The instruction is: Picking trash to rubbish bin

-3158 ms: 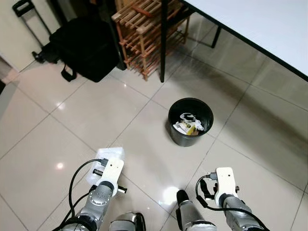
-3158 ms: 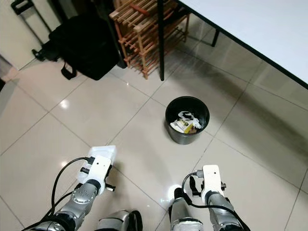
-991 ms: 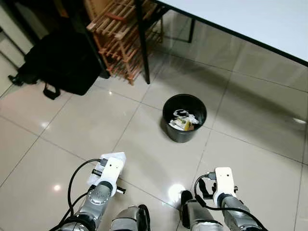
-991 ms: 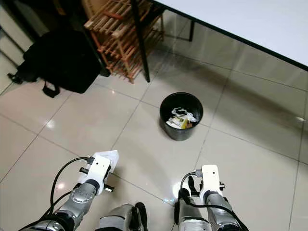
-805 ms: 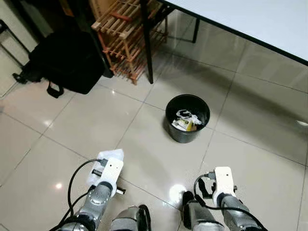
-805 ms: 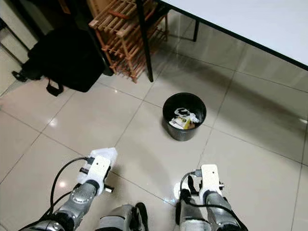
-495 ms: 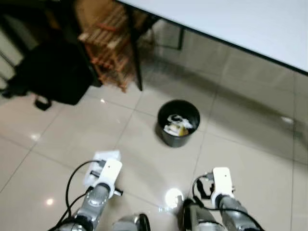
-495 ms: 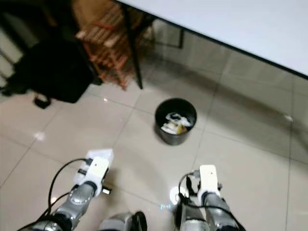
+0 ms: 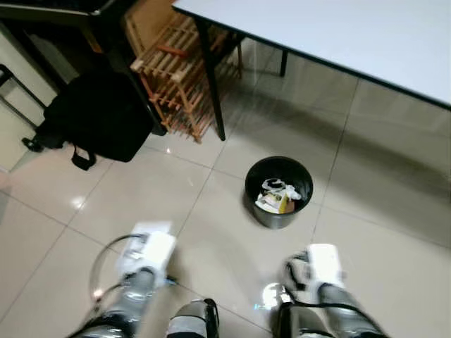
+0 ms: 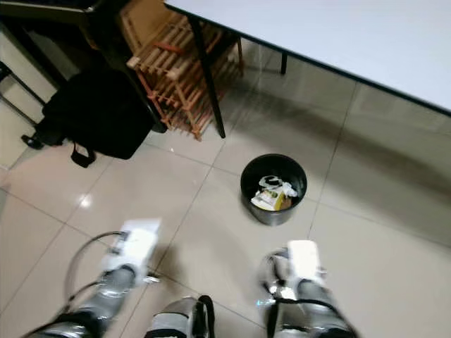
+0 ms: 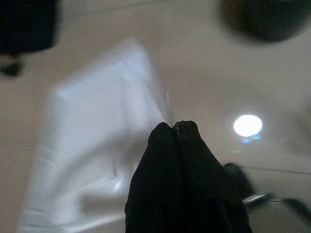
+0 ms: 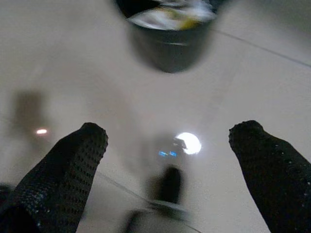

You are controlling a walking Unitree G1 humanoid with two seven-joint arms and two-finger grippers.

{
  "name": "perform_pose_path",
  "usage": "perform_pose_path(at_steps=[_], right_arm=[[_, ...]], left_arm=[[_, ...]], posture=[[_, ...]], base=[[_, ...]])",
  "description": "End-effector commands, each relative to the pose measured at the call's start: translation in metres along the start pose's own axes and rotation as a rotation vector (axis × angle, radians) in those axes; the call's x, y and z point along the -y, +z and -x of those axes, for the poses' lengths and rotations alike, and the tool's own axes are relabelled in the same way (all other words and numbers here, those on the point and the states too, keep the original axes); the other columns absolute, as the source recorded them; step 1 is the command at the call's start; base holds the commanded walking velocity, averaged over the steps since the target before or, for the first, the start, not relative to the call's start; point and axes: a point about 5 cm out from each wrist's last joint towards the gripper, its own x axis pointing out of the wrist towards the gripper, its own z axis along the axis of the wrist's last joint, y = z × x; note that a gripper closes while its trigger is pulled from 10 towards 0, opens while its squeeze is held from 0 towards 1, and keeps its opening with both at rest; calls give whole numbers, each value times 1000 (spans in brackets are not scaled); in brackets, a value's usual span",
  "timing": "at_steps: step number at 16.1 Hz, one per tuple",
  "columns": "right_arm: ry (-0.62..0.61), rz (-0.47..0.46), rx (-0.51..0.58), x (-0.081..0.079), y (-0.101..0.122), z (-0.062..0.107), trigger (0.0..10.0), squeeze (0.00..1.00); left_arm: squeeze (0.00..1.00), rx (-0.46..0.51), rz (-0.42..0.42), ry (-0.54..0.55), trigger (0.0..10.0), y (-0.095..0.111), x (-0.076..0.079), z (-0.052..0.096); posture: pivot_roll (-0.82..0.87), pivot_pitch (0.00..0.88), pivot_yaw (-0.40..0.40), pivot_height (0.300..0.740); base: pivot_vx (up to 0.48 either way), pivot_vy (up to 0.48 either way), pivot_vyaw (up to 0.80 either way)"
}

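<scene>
A round black rubbish bin (image 9: pixel 279 191) with paper and wrappers inside stands on the tiled floor ahead, slightly to my right. My left gripper (image 11: pixel 173 127) is shut on the edge of a clear plastic tray (image 11: pixel 92 145), which shows as a pale shape (image 9: pixel 150 231) just past my left wrist, low and to the left of the bin. My right gripper (image 12: pixel 170 133) is open with nothing between its fingers, held above the floor with the bin (image 12: pixel 167 43) a short way beyond it. Both arms are blurred in the eye views.
A white table (image 9: pixel 338 28) with a black leg (image 9: pixel 211 77) stands behind the bin. A wooden rack (image 9: pixel 180 63) and a black bag (image 9: pixel 99 116) sit at the far left. Bare tiles lie between me and the bin.
The view has shifted a little and the arms are now blurred, so they are moving. The bin sits slightly further right in the picture. Both arms have moved.
</scene>
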Motion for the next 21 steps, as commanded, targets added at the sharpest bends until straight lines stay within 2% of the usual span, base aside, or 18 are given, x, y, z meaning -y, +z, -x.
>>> perform_pose_path(at_steps=[1, 3, 5, 15, 21], right_arm=[[0, -21, -33, -4, -10, 2, 10000, 0], [5, -20, -41, -5, -10, 2, 10000, 0], [8, -21, -46, -6, -11, 2, 10000, 0], [9, -17, -46, -6, -11, 2, 10000, 0], [8, -16, -38, -6, -11, 3, 10000, 0]], left_arm=[[0, -35, -11, 5, 10000, -11, -3, 4], [0, -34, -10, 4, 10000, -11, -3, 4], [0, -15, 12, -9, 10000, -10, -1, 4], [0, -15, 18, -26, 10000, -10, 2, 4], [0, -24, 8, -16, 10000, -12, 1, 5]], posture=[[41, 272, 114, 740], [43, 274, 114, 740], [44, 275, 115, 740], [45, 278, 115, 740], [44, 276, 114, 740]], base=[[292, 0, 0], [292, 0, -303], [0, 0, -769], [0, 0, -769], [185, 0, 0]])
